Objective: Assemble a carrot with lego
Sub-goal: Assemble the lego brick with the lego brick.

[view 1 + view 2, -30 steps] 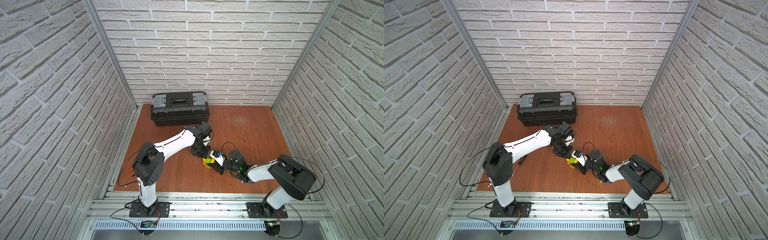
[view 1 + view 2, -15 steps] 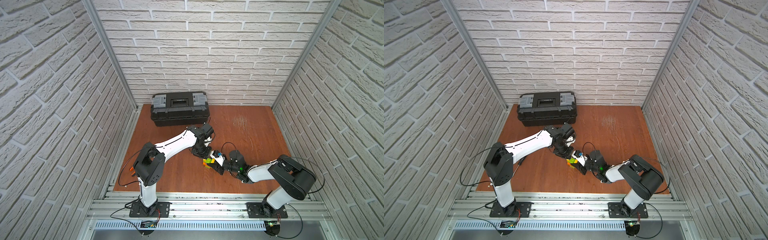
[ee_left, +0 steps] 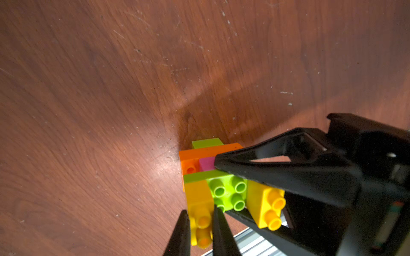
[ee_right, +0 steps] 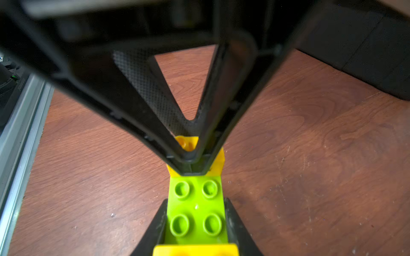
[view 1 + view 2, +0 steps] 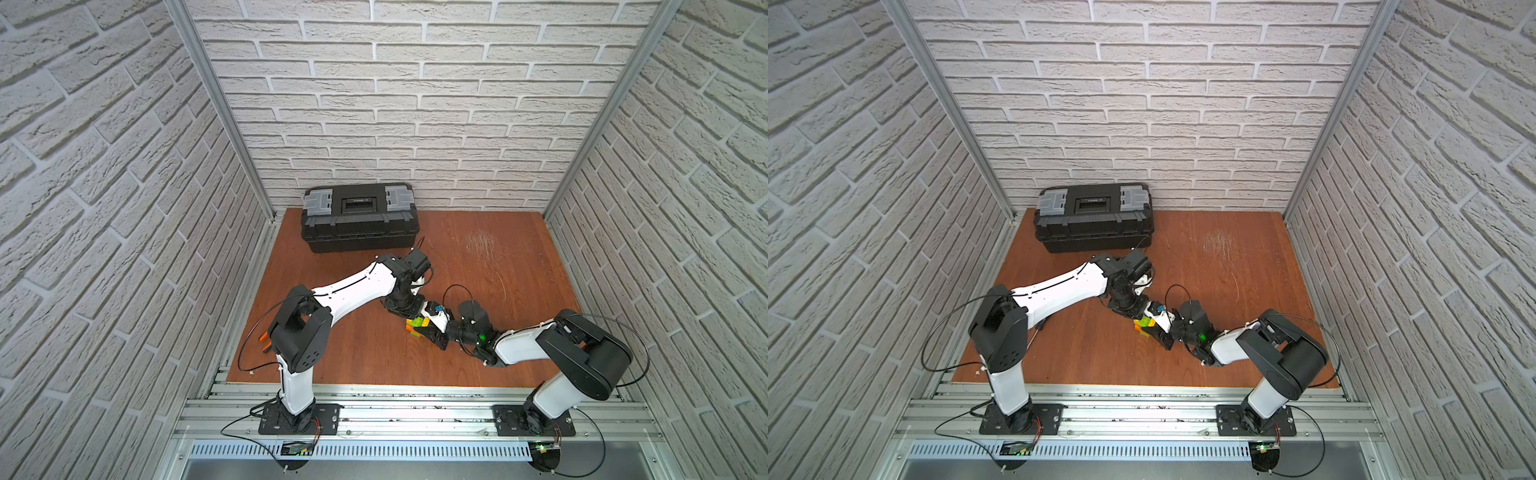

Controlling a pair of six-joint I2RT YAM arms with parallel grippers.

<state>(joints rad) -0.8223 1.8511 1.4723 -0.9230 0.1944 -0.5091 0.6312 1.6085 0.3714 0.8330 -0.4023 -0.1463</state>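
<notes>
The carrot (image 5: 417, 324) (image 5: 1143, 323) is a small clump of joined lego low over the wooden table, between my two grippers. In the left wrist view it shows an orange brick (image 3: 192, 158), a pink brick (image 3: 206, 163), a lime-green brick (image 3: 228, 192) and two yellow bricks. My left gripper (image 3: 200, 213) (image 5: 410, 316) is shut on the yellow brick (image 3: 198, 199) at one end of the clump. My right gripper (image 4: 196, 204) (image 5: 429, 329) is shut on the sides of the lime-green brick (image 4: 196, 206). The other yellow brick (image 3: 264, 204) sits next to it.
A black toolbox (image 5: 359, 218) (image 5: 1094, 218) stands at the back left against the wall. An orange-handled tool (image 5: 264, 337) pokes out behind the left arm's shoulder. An aluminium rail (image 5: 415, 399) runs along the table's front edge. Brick walls close in both sides.
</notes>
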